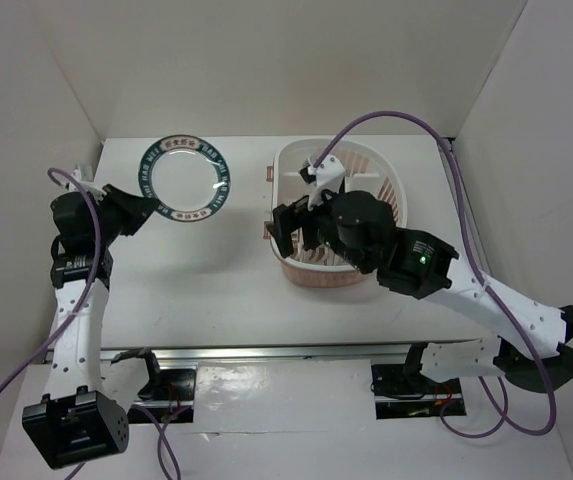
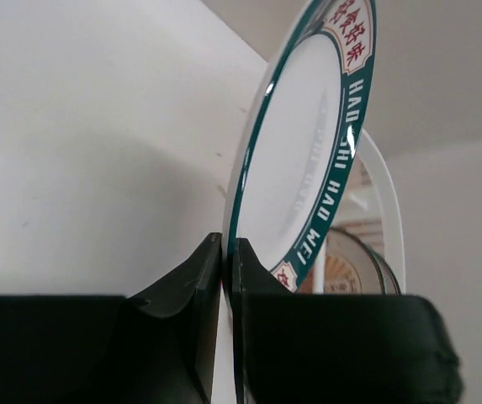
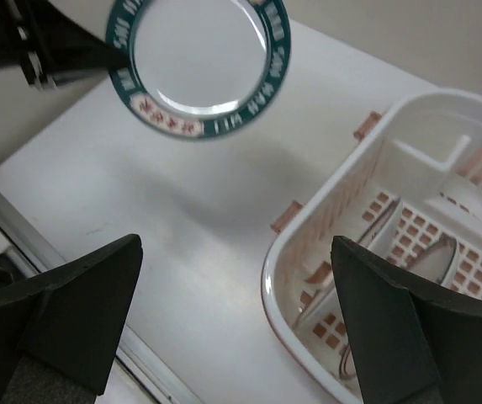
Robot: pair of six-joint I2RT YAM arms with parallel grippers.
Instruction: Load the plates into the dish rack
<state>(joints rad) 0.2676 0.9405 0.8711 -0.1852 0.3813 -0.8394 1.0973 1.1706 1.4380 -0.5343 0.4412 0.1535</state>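
Observation:
The teal-rimmed plate (image 1: pixel 186 180) is held up off the table at the back left, and my left gripper (image 1: pixel 144 212) is shut on its near-left rim. In the left wrist view the plate (image 2: pixel 304 160) stands edge-on between the closed fingers of that gripper (image 2: pixel 226 252). The dish rack (image 1: pixel 364 152) stands at the back right. Two plates (image 3: pixel 381 229) stand on edge inside it; the left wrist view shows one with an orange pattern (image 2: pixel 347 271). My right gripper (image 1: pixel 296 232) is open and empty above the rack's left rim (image 3: pixel 272 282), its jaws (image 3: pixel 235 244) wide apart.
White walls close in the table at the back and both sides. Pieces of brown tape (image 3: pixel 287 216) lie on the table beside the rack. A metal rail (image 1: pixel 266 352) runs along the near edge. The right arm (image 1: pixel 416 265) covers much of the rack.

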